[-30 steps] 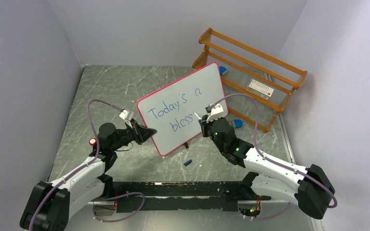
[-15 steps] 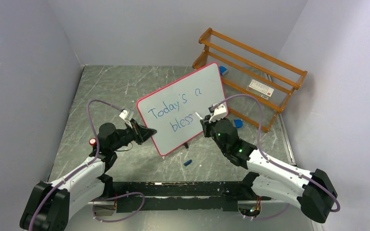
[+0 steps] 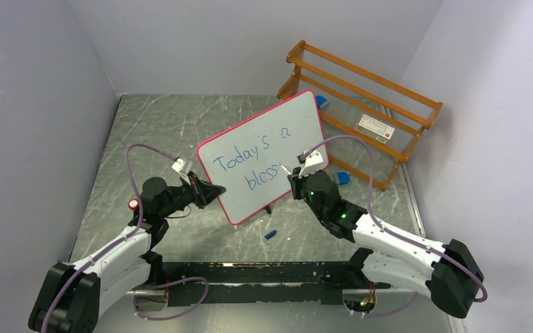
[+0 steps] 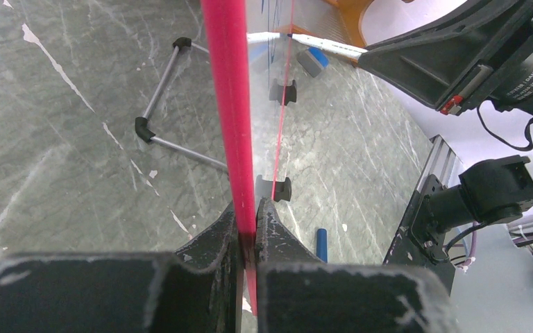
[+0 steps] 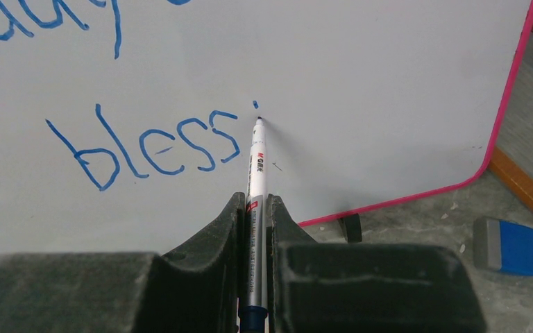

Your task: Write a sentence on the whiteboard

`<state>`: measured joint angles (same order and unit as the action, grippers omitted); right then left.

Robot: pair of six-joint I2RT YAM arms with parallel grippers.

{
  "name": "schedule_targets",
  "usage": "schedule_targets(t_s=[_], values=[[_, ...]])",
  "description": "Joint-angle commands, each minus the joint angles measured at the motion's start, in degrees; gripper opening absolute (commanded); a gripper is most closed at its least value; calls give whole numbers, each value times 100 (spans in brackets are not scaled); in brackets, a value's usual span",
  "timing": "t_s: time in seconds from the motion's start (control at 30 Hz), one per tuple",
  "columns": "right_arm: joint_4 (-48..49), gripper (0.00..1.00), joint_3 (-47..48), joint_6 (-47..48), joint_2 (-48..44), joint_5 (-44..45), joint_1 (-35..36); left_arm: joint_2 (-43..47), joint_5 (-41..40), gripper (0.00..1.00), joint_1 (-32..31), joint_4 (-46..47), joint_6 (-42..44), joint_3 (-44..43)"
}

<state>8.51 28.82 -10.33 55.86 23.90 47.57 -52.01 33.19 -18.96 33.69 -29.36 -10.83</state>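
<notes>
Top view:
- Whiteboard [image 3: 298,121] stands mid-table [image 3: 166,125], propped on thin wire legs [image 4: 158,97], turned so that its left corner points toward the left arm. A wooden rack [image 3: 388,94] sits just behind its right edge.
- Writing [image 3: 253,163] is in blue, in 2 slanted lines. Line 1 reads "Today's a". Line 2 reads "bless", with 1 small dot after it.
- A small blue cap [image 3: 271,234] lies on the table in front of the board, apart from both arms.
- A blue eraser [image 3: 342,177] lies on the table by the board's lower right corner, near the foot of the rack.

Left wrist view:
- Left gripper [image 4: 248,229]: fingers pressed together on the board's pink-red rim, which is seen edge-on. The rim runs up between the 2 pads.
- 2 black feet show along the board's lower edge.

Right wrist view:
- Right gripper [image 5: 255,205]: fingers clamped on a white marker [image 5: 256,163], whose barrel runs straight out between them.
- The marker tip is at the board face just under the dot, right of the last "s". Actual contact cannot be confirmed.
- The board below and to the right of the tip is unmarked except for 1 small thin dark mark.
</notes>
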Motion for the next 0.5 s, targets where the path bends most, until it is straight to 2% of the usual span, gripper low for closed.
schedule_targets(t_s=[0.0,0.47], values=[[74,0,-18,-53,86,17,-46,7,-527,5,24,-258,352,15],[-505,0,10,-309,56,-115,-51,32,-557,5,24,-282,352,11]])
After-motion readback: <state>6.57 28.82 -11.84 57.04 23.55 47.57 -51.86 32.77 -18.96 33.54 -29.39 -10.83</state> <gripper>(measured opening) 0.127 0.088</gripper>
